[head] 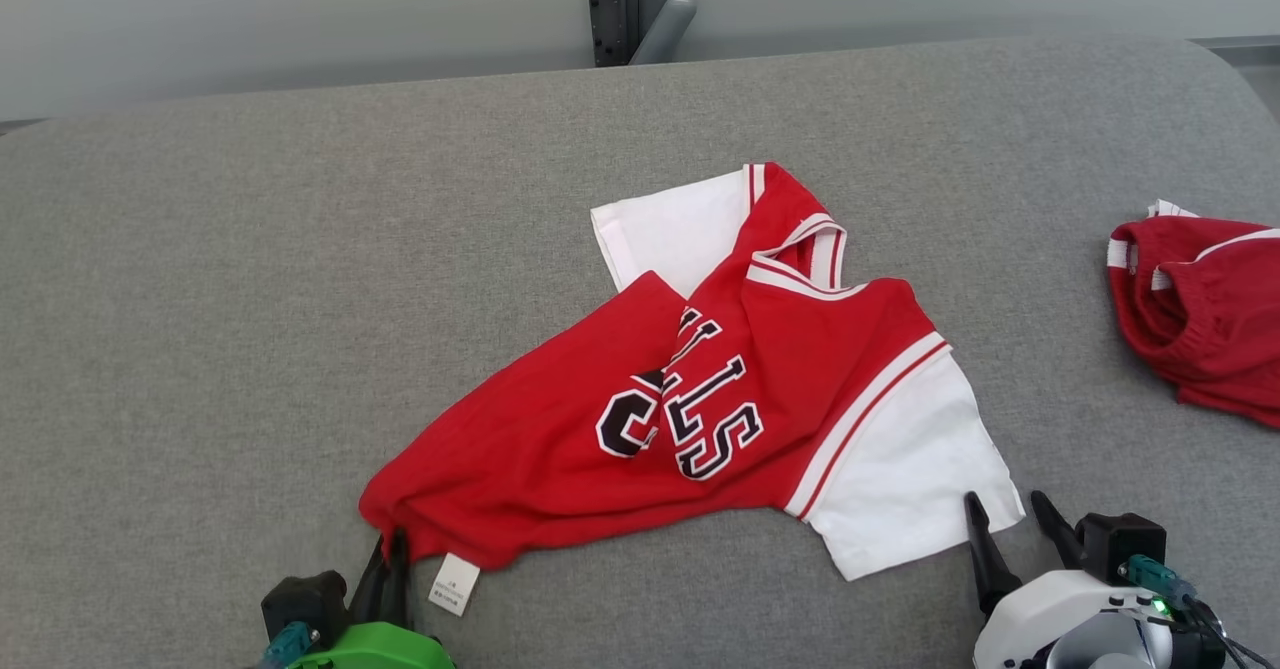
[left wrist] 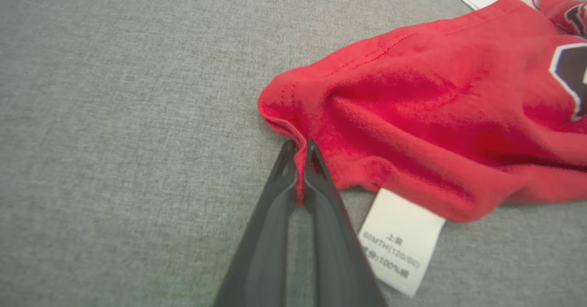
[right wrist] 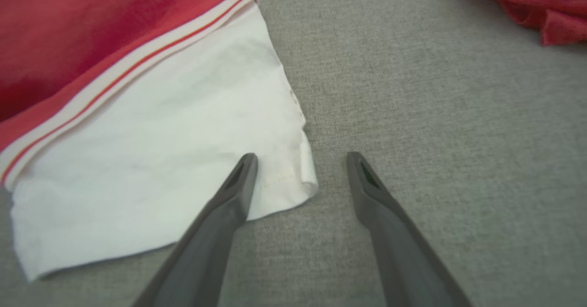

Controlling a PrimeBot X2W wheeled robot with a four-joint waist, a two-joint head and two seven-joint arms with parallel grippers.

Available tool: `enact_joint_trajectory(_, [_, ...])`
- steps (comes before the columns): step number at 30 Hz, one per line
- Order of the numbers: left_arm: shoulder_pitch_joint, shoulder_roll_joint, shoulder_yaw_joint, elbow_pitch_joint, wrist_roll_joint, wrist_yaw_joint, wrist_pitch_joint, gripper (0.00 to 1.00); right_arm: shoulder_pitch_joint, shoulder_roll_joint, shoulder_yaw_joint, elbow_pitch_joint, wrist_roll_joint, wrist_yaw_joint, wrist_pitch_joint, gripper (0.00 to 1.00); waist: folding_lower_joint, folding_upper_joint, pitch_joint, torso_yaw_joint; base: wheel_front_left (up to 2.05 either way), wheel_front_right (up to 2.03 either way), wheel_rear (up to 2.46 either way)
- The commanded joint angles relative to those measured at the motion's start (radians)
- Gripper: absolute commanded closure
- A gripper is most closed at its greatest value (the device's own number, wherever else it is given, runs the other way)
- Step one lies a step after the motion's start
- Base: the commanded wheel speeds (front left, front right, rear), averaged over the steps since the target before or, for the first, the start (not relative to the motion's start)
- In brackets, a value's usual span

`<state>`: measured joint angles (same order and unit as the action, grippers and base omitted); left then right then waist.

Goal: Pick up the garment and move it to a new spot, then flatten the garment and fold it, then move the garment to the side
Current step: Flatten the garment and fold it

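The garment (head: 700,389) lies diagonally — hem (head: 420,524) near-left, collar (head: 812,257) far-right.

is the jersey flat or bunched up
Bunched up: the red jersey lies twisted, a fold cutting through its lettering, hem gathered at one corner.

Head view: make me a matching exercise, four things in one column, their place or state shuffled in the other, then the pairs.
1 left gripper
2 right gripper
3 care label
4 second red garment

A open, at a corner of the white sleeve
B far right on the grey surface
C shut on the red hem of the jersey
D sticking out below the hem

Pairs: 1-C, 2-A, 3-D, 4-B
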<state>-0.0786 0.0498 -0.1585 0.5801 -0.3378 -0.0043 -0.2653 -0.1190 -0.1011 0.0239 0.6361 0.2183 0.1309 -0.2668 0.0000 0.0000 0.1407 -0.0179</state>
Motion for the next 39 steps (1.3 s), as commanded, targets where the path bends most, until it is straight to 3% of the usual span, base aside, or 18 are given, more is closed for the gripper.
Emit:
enact_joint_trajectory(1, [-0.008,0.002,0.004,-0.017,0.011,-0.007,0.002,1.00,-0.010,0.006,0.013,0.031,0.006,0.000,0.005,0.00,0.0000,0.0000,0.001,0.002,0.00,0.00,0.00])
enact_joint_trajectory(2, [-0.010,0.002,0.009,-0.030,0.016,-0.007,0.002,1.00,-0.017,0.006,0.020,0.046,0.012,0.000,0.006,0.15,0.0000,0.0000,0.002,0.003,0.00,0.00,0.00])
enact_joint_trajectory(3, [-0.007,0.002,0.012,-0.040,0.018,-0.008,0.002,1.00,-0.023,0.008,0.024,0.057,0.024,0.000,0.008,1.00,0.0000,0.0000,0.003,0.003,0.00,0.00,0.00])
enact_joint_trajectory(10, [0.007,0.003,0.046,-0.150,0.056,-0.033,0.001,1.00,-0.069,-0.013,0.042,-0.020,0.107,0.000,0.003,1.00,0.0000,0.0000,-0.021,-0.009,0.00,0.00,0.00])
enact_joint_trajectory(18, [-0.072,0.015,0.111,-0.350,0.131,-0.079,0.001,1.00,-0.162,-0.050,0.049,-0.306,0.226,0.000,0.002,1.00,0.0000,0.0000,-0.116,-0.030,0.00,0.00,0.00])
enact_joint_trajectory(23, [-0.194,0.084,0.132,-0.441,0.154,-0.105,0.001,1.00,-0.308,-0.101,0.056,-0.452,0.290,0.000,0.003,1.00,0.0000,0.0000,-0.156,-0.036,0.00,0.00,0.00])
enact_joint_trajectory(30, [-0.428,0.254,0.130,-0.538,0.163,-0.121,0.073,1.00,-0.512,-0.176,0.063,-0.545,0.345,0.000,0.045,1.00,0.0000,0.0000,-0.159,-0.025,0.00,0.00,0.00])
enact_joint_trajectory(35, [-0.547,0.326,0.102,-0.554,0.154,-0.126,0.162,1.00,-0.603,-0.212,0.055,-0.571,0.336,0.000,0.092,1.00,0.0000,0.0000,-0.115,-0.015,0.00,0.00,0.00])
enact_joint_trajectory(39, [-0.636,0.341,0.058,-0.533,0.114,-0.126,0.212,1.00,-0.669,-0.230,0.076,-0.559,0.323,0.000,0.153,1.00,0.0000,0.0000,-0.028,-0.005,0.00,0.00,0.00])
